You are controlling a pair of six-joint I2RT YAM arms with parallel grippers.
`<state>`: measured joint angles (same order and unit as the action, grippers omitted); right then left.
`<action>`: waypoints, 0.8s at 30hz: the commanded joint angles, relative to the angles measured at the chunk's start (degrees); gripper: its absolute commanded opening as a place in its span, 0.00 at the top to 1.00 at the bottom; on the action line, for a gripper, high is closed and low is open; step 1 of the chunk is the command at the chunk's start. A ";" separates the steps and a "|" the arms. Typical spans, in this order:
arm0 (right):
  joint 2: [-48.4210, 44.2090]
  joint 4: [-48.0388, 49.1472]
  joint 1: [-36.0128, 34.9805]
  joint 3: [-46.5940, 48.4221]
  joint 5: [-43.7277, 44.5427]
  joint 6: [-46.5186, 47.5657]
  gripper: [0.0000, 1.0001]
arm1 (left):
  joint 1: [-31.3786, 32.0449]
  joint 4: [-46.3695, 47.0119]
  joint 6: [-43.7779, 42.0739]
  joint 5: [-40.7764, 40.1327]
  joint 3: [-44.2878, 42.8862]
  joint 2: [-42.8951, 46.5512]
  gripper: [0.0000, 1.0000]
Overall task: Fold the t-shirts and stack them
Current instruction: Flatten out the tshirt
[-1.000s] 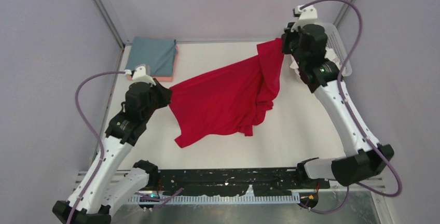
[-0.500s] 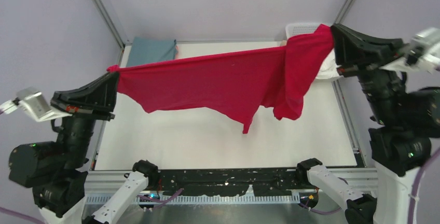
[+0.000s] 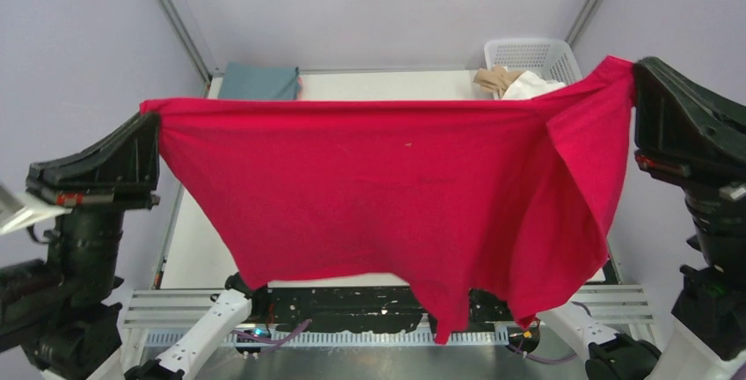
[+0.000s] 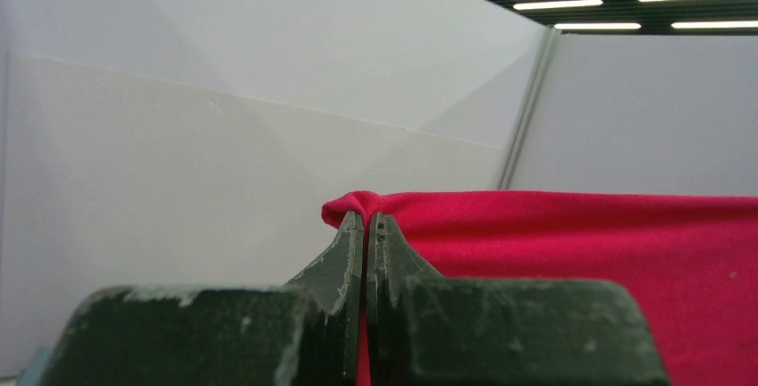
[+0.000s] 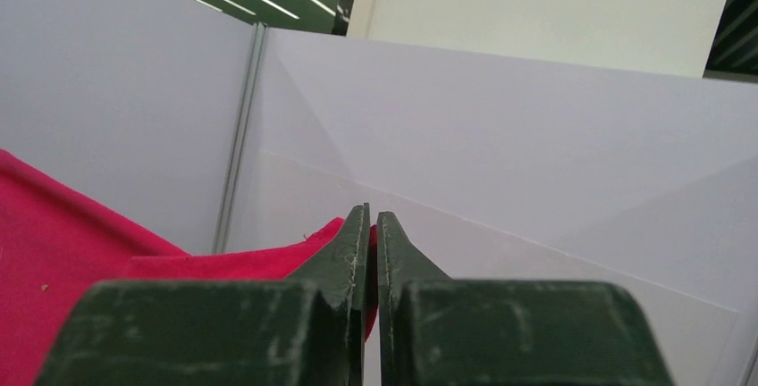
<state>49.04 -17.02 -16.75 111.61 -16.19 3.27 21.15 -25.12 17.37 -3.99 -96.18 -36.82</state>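
Now | left arm (image 3: pixel 97 169), right arm (image 3: pixel 695 134): high, jaws clamped on opposite corners | red t-shirt (image 3: pixel 396 195): soft cloth, stretched broad above desk (image 3: pixel 198 244).

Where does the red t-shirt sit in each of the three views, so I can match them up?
Top external: red t-shirt spread across the middle, hanging between both arms.
Left wrist: lower right, one corner pinched in the left gripper fingers.
Right wrist: lower left, one corner pinched in the right gripper fingers.
Shared landmark: the shirt's taut top edge.
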 commanded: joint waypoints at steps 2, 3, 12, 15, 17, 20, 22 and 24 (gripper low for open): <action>7.41 5.04 0.22 -12.41 5.48 0.77 0.95 | -0.14 -2.09 -1.88 -15.10 6.19 -11.93 1.00; 8.56 6.22 0.23 -14.24 5.78 0.33 0.95 | -0.14 -2.18 -1.45 -16.10 7.53 -14.19 1.00; 26.65 17.23 2.20 -36.35 13.09 -3.88 0.95 | -6.31 4.56 4.06 -13.29 24.63 -39.38 1.00; 36.05 21.02 4.24 -37.59 12.14 -7.78 0.94 | -9.75 5.23 7.34 -8.67 21.92 -52.43 1.00; 43.27 23.56 4.69 -36.67 10.47 -8.50 0.93 | -11.22 0.97 9.12 -4.16 15.26 -61.15 1.00; 54.65 25.55 4.85 -32.47 8.36 -7.82 0.90 | -11.65 -1.47 9.26 -2.83 6.88 -70.50 1.00; 60.92 24.19 4.81 -27.14 8.30 -6.95 0.89 | -11.81 -2.32 9.24 -3.24 2.48 -75.37 1.00; 66.45 21.60 4.76 -20.80 8.73 -5.47 0.88 | -12.04 -4.12 9.23 -3.32 -1.77 -78.80 0.97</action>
<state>109.38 0.38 -11.73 78.83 -6.76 -3.40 9.21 -28.01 25.34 -8.93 -88.79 -113.14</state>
